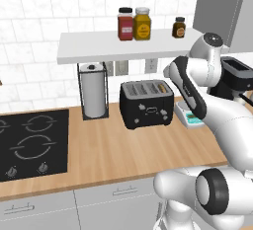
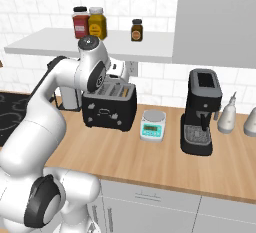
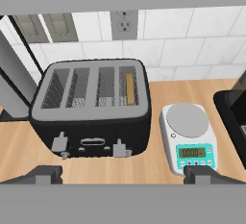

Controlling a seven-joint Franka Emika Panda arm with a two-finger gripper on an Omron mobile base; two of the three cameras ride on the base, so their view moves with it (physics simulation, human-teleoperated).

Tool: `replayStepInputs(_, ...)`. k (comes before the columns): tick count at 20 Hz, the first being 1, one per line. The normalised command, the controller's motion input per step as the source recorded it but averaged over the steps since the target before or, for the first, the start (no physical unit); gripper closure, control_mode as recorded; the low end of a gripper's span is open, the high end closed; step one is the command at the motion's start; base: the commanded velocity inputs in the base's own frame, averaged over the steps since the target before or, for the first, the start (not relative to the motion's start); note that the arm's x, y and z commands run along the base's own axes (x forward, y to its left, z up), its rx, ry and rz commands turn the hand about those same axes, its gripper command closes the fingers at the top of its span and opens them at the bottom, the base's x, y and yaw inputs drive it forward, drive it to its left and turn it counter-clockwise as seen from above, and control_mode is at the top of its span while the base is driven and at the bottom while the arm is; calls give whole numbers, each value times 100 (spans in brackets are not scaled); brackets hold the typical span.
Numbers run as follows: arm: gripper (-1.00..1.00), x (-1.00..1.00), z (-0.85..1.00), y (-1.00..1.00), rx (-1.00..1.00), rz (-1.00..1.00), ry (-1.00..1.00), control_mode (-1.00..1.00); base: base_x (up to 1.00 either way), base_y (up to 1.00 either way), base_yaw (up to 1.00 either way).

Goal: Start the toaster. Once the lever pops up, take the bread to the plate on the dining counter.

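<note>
The black toaster stands on the wood worktop against the tiled wall. A tan slice of bread stands on edge in its rightmost slot. Two grey levers stick out of the toaster's front. My gripper hovers above and in front of the toaster, open wide with nothing between its fingertips. The plate and the dining counter are out of view.
A white kitchen scale sits just right of the toaster, then a black coffee machine. A paper-towel holder and black cooktop are to the left. A shelf with jars hangs above.
</note>
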Motion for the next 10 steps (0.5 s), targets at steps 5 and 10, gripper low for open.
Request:
replayStepInputs(5, -100, 0, 0, 0, 0, 0, 0, -100, 0, 0, 0)
replayStepInputs(10, -100, 0, 0, 0, 0, 0, 0, -100, 0, 0, 0)
